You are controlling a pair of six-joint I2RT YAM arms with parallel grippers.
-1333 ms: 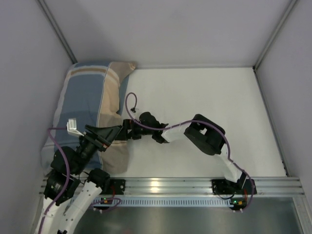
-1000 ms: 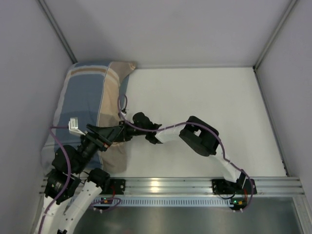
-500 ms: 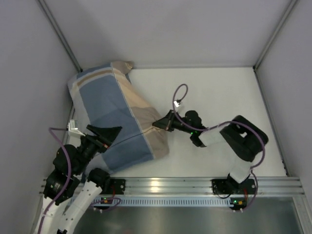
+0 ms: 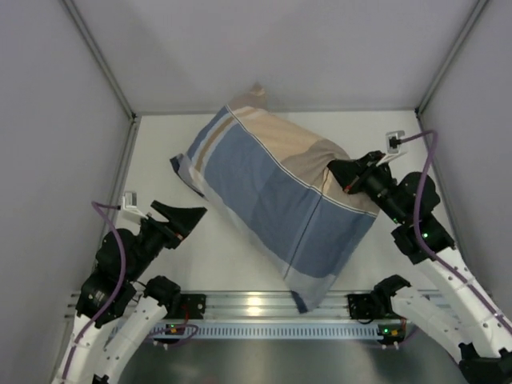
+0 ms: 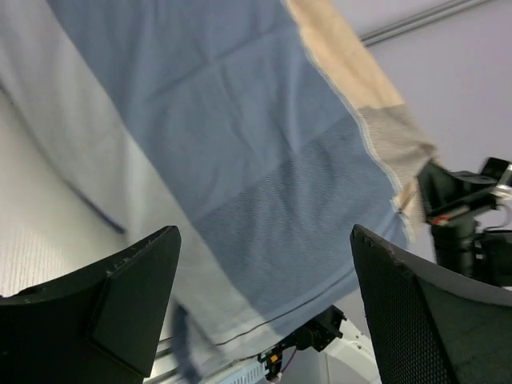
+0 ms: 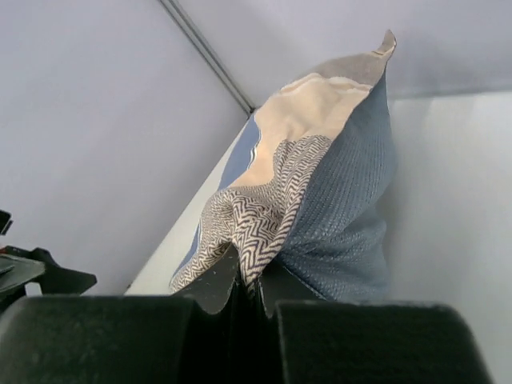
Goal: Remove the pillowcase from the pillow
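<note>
Top external: pillowcase (image 4: 280, 200) lies diag. across table (image 4: 424, 248) centre. It's plump, so pillow prob. all inside; none clearly seen. Right gripper (image 4: 342, 174) pinches tan-band edge at cloth's right end, lifted. Left gripper (image 4: 189, 216) spread wide, empty, near cloth's left side. Stripping not begun, I'd judge.

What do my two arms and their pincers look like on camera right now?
The left arm and right arm have white links and black joint housings. The left pincer and right pincer are matt black, with broad tapering fingers that are mesh-textured. A purple cable runs to a small camera at each wrist.
</note>
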